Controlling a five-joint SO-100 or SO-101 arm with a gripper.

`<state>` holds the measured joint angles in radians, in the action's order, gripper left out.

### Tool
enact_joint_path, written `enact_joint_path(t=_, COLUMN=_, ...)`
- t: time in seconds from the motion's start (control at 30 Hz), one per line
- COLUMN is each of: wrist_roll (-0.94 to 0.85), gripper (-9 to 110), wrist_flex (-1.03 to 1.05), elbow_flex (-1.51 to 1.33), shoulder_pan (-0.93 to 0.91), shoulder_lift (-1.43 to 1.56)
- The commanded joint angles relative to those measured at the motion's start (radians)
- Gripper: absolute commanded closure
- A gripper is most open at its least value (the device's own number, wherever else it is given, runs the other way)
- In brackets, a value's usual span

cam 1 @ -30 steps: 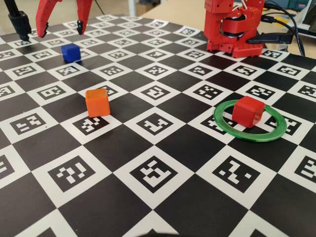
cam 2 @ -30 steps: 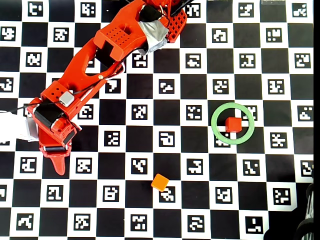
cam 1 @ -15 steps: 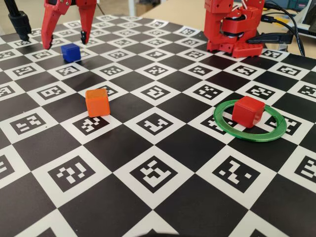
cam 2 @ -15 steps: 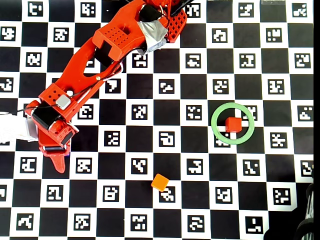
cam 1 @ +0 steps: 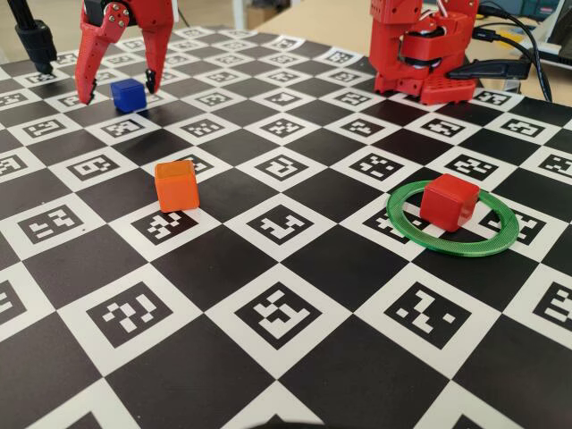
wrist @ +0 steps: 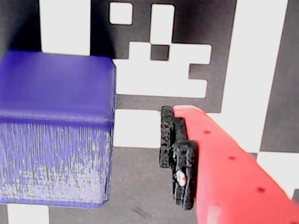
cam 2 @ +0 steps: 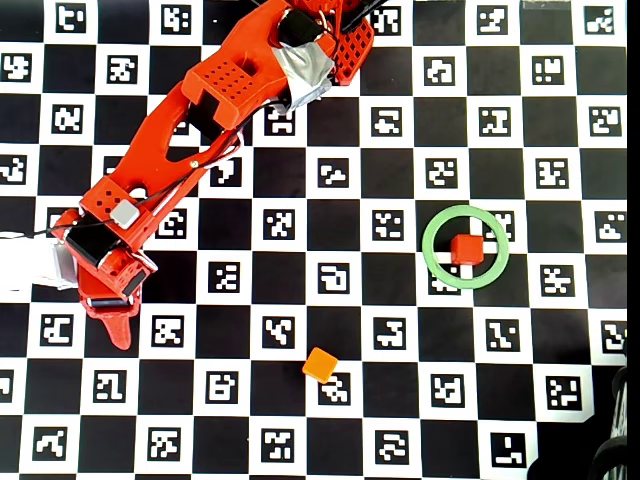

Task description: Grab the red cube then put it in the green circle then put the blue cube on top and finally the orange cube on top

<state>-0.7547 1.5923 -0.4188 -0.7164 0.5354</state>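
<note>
In the fixed view my red gripper (cam 1: 118, 89) stands open at the far left of the board, one finger on each side of the blue cube (cam 1: 130, 94), close to the surface. The wrist view shows the blue cube (wrist: 56, 130) at the left and one black finger pad (wrist: 177, 154) a gap away on its right; the other finger is out of frame. The red cube (cam 1: 449, 200) sits inside the green circle (cam 1: 456, 248), near its middle. The orange cube (cam 1: 176, 185) stands alone mid-board. From overhead the arm (cam 2: 200, 110) hides the blue cube.
The arm's red base (cam 1: 424, 49) with cables stands at the back right. A black stand leg (cam 1: 36, 40) rests at the far left corner, close to the gripper. The board is a black-and-white marker checkerboard (cam 1: 277, 313).
The gripper has come down from above the board until its open fingers straddle the blue cube. The cubes and the ring have not moved.
</note>
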Motion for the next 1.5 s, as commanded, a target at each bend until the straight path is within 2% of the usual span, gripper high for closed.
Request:
enact_joint_path(t=0.0, wrist_roll=0.006, gripper=54, wrist_flex=-0.014, elbow_flex=0.014, shoulder_pan=-0.006, shoulder_lift=0.04)
enact_joint_path(t=1.47, wrist_roll=0.186, gripper=53, wrist_flex=-0.06, elbow_flex=0.009, shoulder_pan=0.023, shoulder_lift=0.037)
